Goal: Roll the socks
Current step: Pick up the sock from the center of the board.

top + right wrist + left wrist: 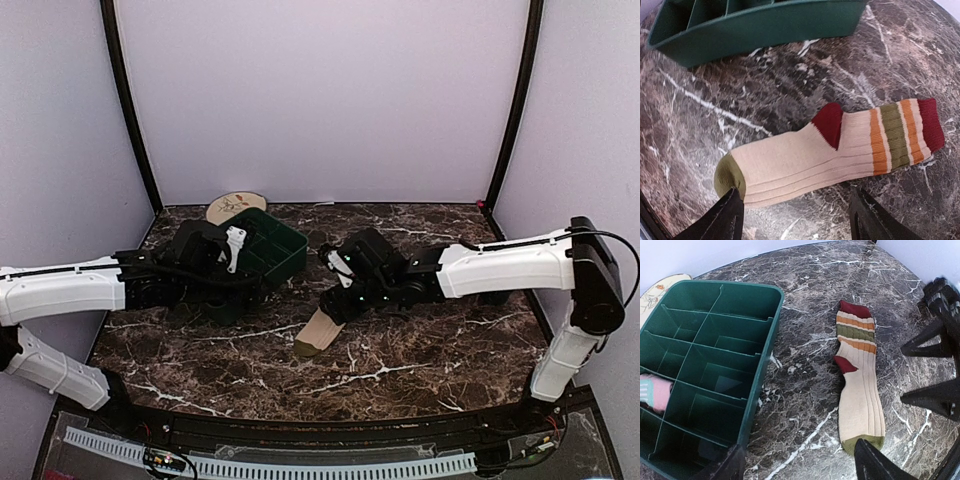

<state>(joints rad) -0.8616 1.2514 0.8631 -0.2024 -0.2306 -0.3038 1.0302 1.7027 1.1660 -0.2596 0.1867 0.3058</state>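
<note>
The tan sock (815,155) lies flat on the marble, with an olive toe, a dark red heel and an orange and olive striped cuff. It also shows in the left wrist view (860,390) and in the top view (320,332). My right gripper (795,220) is open just above it, one finger near the toe; in the top view it (335,298) covers the cuff end. My left gripper (800,467) is open and empty between the bin and the sock's toe. The pink sock (652,392) sits in a bin compartment, mostly hidden.
A green divided bin (285,250) stands at the back left of the table, also seen in the left wrist view (765,340) and the right wrist view (765,25). A round beige plate (235,207) lies behind it.
</note>
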